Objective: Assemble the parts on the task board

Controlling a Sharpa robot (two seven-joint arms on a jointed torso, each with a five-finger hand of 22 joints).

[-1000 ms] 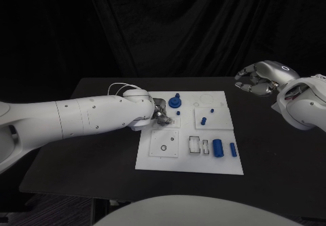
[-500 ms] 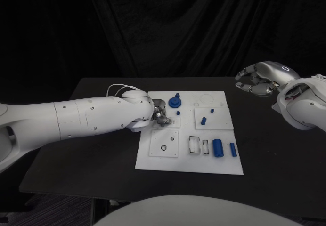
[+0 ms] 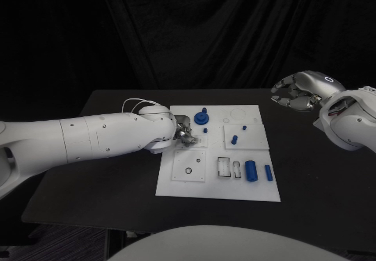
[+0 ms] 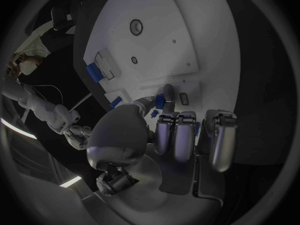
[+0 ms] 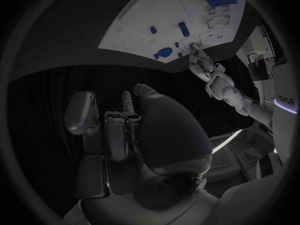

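Black table (image 3: 117, 190) carrying one task board (image 3: 219, 190), at least seven blue parts (image 3: 251, 170); left robot hand (image 3: 185, 132) staying on board, grip unclear; right robot hand (image 3: 294, 95) clenched empty; nothing shifting.

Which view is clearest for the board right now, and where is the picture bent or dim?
Head view: task board evenly lit, edges straight, left hand over its near-left part. Left wrist view: board edges bow, hand in dim foreground. Right wrist view: board small, curved at rim; right hand dark.

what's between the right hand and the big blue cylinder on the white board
Nothing visible. The right hand hangs above the bare black table, off the far right corner of the white task board. The large blue cylinder lies near the board's near right edge, with only a thin blue peg beside it.
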